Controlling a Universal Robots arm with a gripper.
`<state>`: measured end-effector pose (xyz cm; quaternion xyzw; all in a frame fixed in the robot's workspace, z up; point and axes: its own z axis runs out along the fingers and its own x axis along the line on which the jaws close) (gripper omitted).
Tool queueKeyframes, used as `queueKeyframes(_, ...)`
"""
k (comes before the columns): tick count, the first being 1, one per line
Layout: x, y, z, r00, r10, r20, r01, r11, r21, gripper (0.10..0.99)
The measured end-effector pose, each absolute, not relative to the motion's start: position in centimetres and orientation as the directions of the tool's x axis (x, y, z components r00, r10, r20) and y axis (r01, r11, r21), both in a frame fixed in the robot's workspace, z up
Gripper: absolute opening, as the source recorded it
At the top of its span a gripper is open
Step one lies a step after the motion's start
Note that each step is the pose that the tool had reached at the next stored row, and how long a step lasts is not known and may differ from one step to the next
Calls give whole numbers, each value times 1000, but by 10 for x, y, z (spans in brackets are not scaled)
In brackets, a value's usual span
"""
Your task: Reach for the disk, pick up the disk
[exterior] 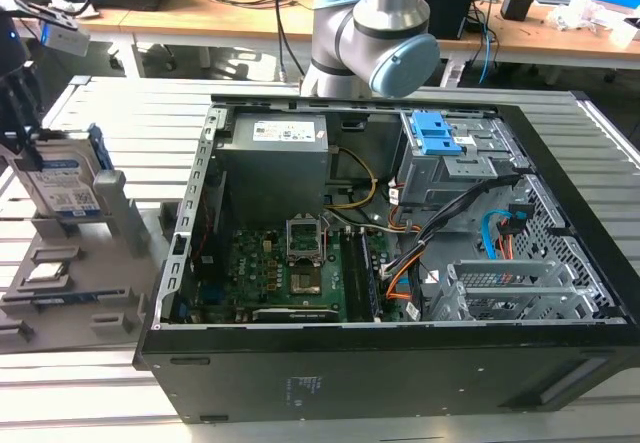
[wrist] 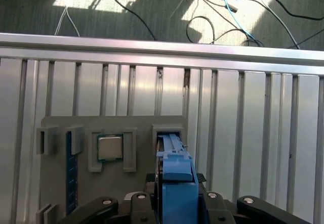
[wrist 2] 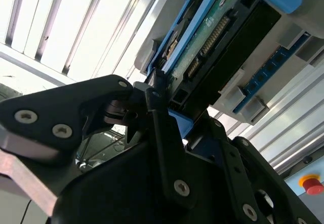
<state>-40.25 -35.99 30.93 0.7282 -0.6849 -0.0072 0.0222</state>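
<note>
Clamped shut, my black jointed pincer (wrist: 177,206) grips the disk (exterior: 62,181), a rectangular silver-grey metal hard drive, across its two broad faces. In the second wrist view one matte black finger (wrist 2: 158,114) lies against the blue plastic rail running along the drive's edge, and the drive's green circuit board (wrist 2: 200,42) shows a row of connector pins. The broad face carries a white-and-blue barcode label; I cannot make out its print.

The disk stands upright on its edge in the end slot of a flat grey plastic holder (wrist: 131,123), close to that holder's corner. In the next pocket along the row lies a small square metal-topped chip (wrist: 110,148), and farther along a narrow blue strip (wrist: 68,173) rests in a long groove.

The holder lies on a ribbed aluminium table (wrist: 253,148), near the table's edge at the exterior view's left. Just beside it a black metal computer case (exterior: 400,383) lies open on its side. Inside are a green motherboard (exterior: 290,273), a grey power-supply box (exterior: 275,163) with a white sticker, and blue plastic latches (exterior: 435,133).
</note>
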Motion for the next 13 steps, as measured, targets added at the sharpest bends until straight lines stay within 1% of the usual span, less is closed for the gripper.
queueKeyframes(13,-402,-359,325,62,-998,33,-997,-60,43,365)
